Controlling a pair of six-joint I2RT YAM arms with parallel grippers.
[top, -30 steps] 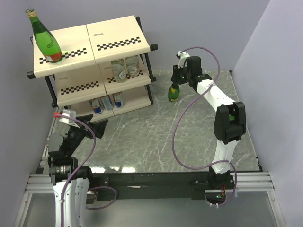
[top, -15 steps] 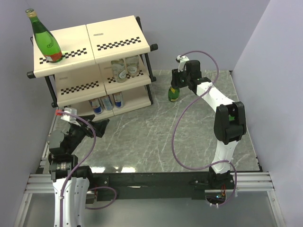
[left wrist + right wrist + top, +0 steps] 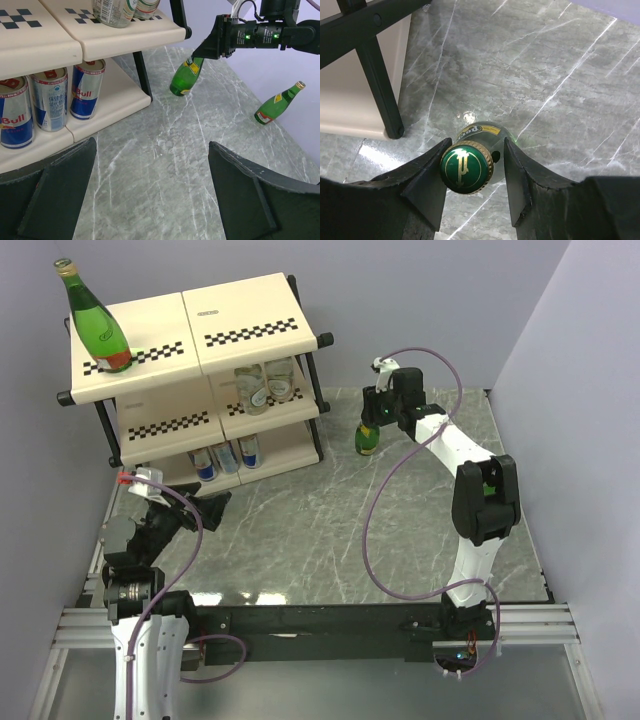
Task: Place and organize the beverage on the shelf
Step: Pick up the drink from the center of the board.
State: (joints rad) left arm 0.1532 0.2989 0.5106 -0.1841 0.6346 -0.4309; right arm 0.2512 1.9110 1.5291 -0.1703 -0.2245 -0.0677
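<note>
The shelf stands at the far left. One green bottle stands on its top tier, two clear bottles on the middle tier, and three blue-silver cans on the bottom tier. A second green bottle stands on the table right of the shelf. My right gripper is open with its jaws on either side of that bottle's cap; the left finger touches it and the right finger stands off. A third green bottle stands further right. My left gripper is open and empty, high over the table in front of the cans.
The shelf's black leg and cream bottom panel are close to the left of the right gripper. Grey walls close off the back and right of the marble table.
The right gripper moved left and down onto the bottle's neck, then held still. The left gripper shifted slightly, then stayed put.
</note>
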